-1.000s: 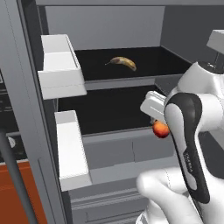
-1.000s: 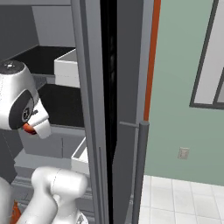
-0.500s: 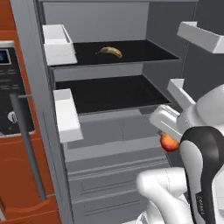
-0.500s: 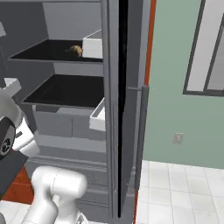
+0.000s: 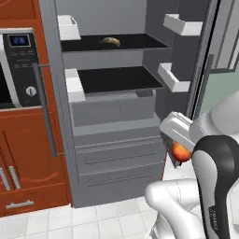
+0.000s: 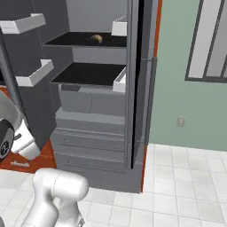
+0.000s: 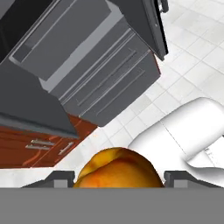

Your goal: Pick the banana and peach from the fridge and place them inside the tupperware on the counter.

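The gripper, lower right of the left base view, grips the peach. The banana, apparently alone, lies on the fridge top shelf, upper centre.

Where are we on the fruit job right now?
Done: the peach is out of the fridge, shelf below the top one bare. In hand: the gripper is shut on it, held in front of the drawers. Left: the banana lies on the top shelf; neither fruit is in the tupperware yet.
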Robot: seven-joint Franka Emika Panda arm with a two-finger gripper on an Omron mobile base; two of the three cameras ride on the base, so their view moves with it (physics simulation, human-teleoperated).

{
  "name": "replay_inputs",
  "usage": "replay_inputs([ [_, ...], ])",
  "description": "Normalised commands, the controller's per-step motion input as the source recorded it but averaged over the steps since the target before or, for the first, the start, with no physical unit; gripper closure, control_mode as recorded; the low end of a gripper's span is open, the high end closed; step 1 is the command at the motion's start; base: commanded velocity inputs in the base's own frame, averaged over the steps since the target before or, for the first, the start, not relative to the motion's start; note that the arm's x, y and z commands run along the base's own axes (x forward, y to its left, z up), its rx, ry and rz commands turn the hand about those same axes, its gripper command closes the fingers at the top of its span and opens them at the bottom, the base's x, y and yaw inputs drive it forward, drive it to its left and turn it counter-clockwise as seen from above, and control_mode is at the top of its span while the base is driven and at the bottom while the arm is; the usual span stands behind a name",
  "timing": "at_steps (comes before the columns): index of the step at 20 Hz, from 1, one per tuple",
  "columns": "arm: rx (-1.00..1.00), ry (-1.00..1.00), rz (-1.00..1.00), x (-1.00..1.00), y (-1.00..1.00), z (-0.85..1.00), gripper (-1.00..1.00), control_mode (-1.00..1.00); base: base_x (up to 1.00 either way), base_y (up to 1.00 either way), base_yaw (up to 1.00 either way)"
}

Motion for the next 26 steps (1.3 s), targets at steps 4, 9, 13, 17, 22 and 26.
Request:
replay_inputs([
  [4,0.00,0.00,0.00,0.00,0.00,0.00,1.00,1.00,-0.86,0.31,0.14],
  [9,0.00,0.00,0.00,0.00,0.00,0.00,1.00,1.00,-0.78,0.25,0.00],
  [13,0.00,0.00,0.00,0.00,0.00,0.00,1.00,1.00,-0.62,0.19,-0.64],
  [17,0.00,0.00,0.00,0.00,0.00,0.00,1.00,1.00,-0.40,0.10,-1.00],
  [22,0.00,0.00,0.00,0.00,0.00,0.00,1.00,1.00,-0.35,0.03,-1.00],
  [26,0.00,0.00,0.00,0.00,0.00,0.00,1.00,1.00,-0.27,0.01,-1.00],
])
